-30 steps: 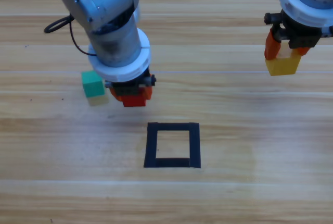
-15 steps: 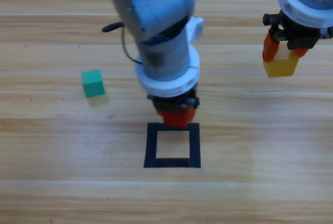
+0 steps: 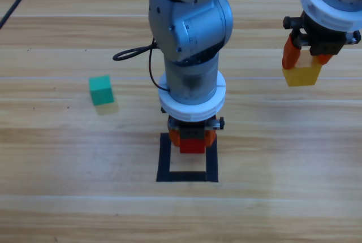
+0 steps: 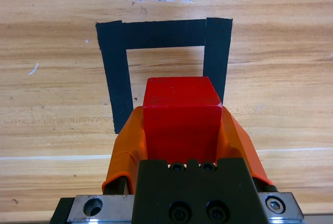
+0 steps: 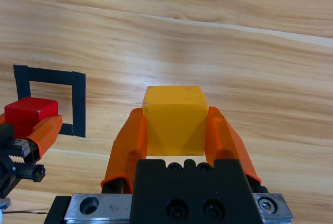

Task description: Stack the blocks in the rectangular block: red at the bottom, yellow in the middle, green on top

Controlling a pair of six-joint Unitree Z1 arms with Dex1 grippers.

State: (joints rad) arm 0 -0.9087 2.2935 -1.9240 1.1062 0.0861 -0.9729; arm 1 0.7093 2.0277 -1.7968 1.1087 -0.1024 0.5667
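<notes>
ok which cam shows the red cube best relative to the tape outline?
Left wrist view: the red cube fills the frame between the left gripper jaws, with the tape outline just beyond. The high view shows only part of the cube under the arm, over the outline's top edge. The right wrist view shows it small at the left edge.

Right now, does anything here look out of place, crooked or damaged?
Nothing stands out. The left hand holds the small red cube over the black tape rectangle, the right hand holds the yellow cube, and the teal-green cube sits upright.
</notes>
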